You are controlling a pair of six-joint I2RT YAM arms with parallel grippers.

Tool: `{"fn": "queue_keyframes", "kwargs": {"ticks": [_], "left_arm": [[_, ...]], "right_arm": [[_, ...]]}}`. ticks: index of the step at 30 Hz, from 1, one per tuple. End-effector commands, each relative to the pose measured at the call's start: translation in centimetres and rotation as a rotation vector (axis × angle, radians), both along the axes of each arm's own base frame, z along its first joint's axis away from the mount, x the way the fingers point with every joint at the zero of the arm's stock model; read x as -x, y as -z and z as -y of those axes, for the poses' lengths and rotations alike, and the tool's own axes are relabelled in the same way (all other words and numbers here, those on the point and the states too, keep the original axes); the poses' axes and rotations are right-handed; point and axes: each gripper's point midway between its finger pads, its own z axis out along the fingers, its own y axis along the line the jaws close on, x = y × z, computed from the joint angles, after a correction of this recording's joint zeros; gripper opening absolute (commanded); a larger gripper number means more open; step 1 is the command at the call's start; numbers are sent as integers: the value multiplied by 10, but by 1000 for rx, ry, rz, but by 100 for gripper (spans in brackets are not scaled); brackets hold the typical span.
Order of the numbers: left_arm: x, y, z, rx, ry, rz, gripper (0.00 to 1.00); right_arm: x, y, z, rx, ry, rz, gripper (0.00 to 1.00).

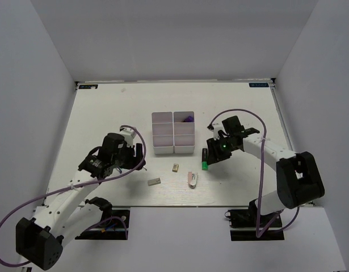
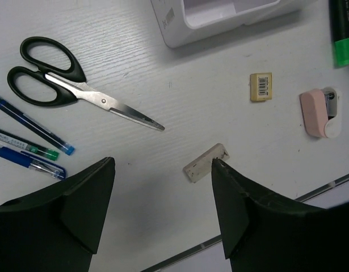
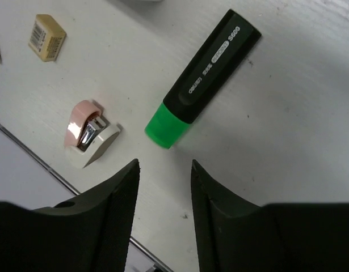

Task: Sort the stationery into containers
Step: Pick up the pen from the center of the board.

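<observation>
The containers [image 1: 173, 134] are a block of small white bins mid-table, and a purple highlighter [image 1: 187, 119] lies in the far right one. My left gripper [image 2: 162, 164] is open over bare table. Its right fingertip is next to the grey-white block [image 2: 205, 162]. Black-handled scissors [image 2: 66, 85] and blue pens [image 2: 32, 139] lie to its left. My right gripper [image 3: 164, 164] is open and empty, just short of the cap of the green highlighter [image 3: 205, 79], which lies flat on the table. The pink-white stapler [image 3: 89, 133] and the beige eraser [image 3: 47, 37] lie to its left.
The table's near edge [image 1: 180, 205] runs a short way in front of the block [image 1: 154, 182] and the stapler [image 1: 192, 179]. A corner of one bin [image 2: 219, 17] stands close beyond the left gripper. White walls enclose the table on three sides.
</observation>
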Motion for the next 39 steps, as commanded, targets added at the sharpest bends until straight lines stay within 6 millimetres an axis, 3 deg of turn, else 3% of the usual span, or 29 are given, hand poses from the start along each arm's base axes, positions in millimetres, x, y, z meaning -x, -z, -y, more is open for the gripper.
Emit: {"fn": "queue_keyframes", "kwargs": {"ticks": [1,6,17,19,26,32,39], "left_arm": [[5,-6,-6,-3,-4,32,79],[6,-6,-4,6,10,27,83],[7,-10,0,28,27,34,83],[7,-12,0,30,29,41,83],[9,-14,1,39,36,49,83],[9,-16,2,47,40,55,83],[10,-18,2,55,41,68,83]], "right_arm": [[-18,3,-12,-10,67,24,46],[-38,14,-18,28,133,62,58],[-65,35,-14,209,222,182,60],[-60,39,-21,216,206,175,60],[-62,49,0,401,257,269,55],[-41,61,19,478,266,217,49],[-18,76,21,475,256,110,33]]}}
